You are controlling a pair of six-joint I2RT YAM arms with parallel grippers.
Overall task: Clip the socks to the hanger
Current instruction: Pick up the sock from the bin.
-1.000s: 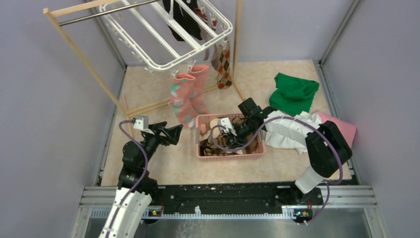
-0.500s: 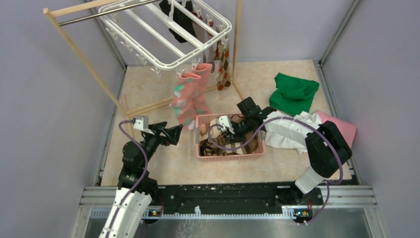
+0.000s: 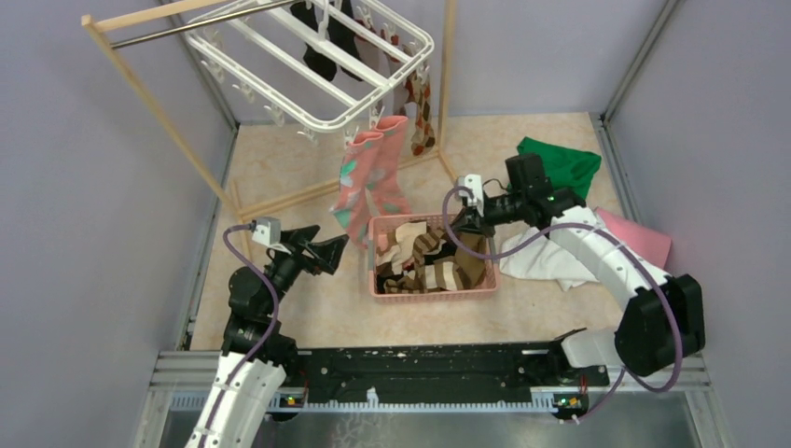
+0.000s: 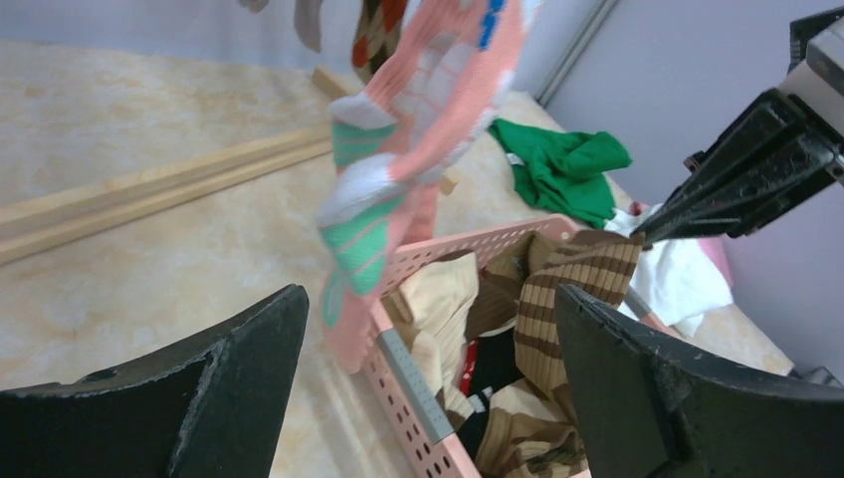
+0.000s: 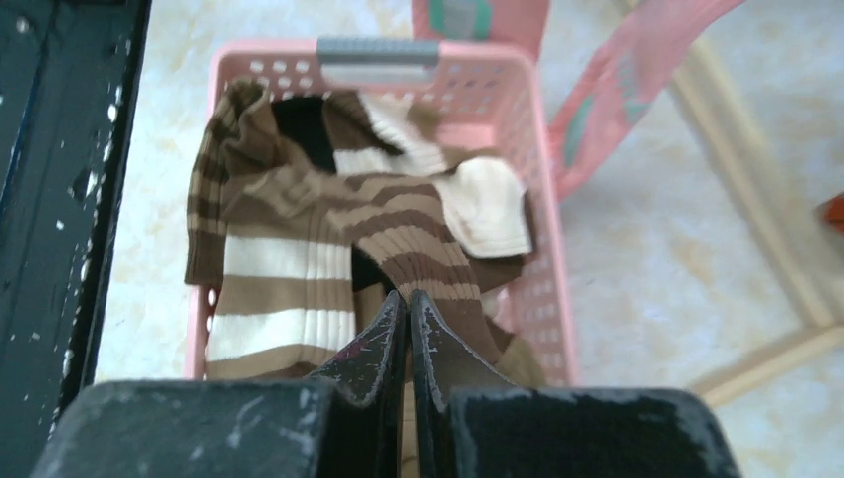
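Pinching the brown striped sock (image 5: pixel 418 249), right end effector (image 5: pixel 408 296) pressed together; left end effector (image 4: pixel 428 297) spread wide

Open floor (image 3: pixel 326 303) lies left of the pink basket (image 3: pixel 435 291) — but pink socks (image 3: pixel 353 191) dangle by its far corner, the wooden rack's bars (image 4: pixel 149 194) lie behind them, and a white cloth (image 3: pixel 541 269) crowds its right side.

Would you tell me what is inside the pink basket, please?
Brown-and-cream striped socks fill the basket, with a cream sock and something black beneath. Whatever lies under them is covered.
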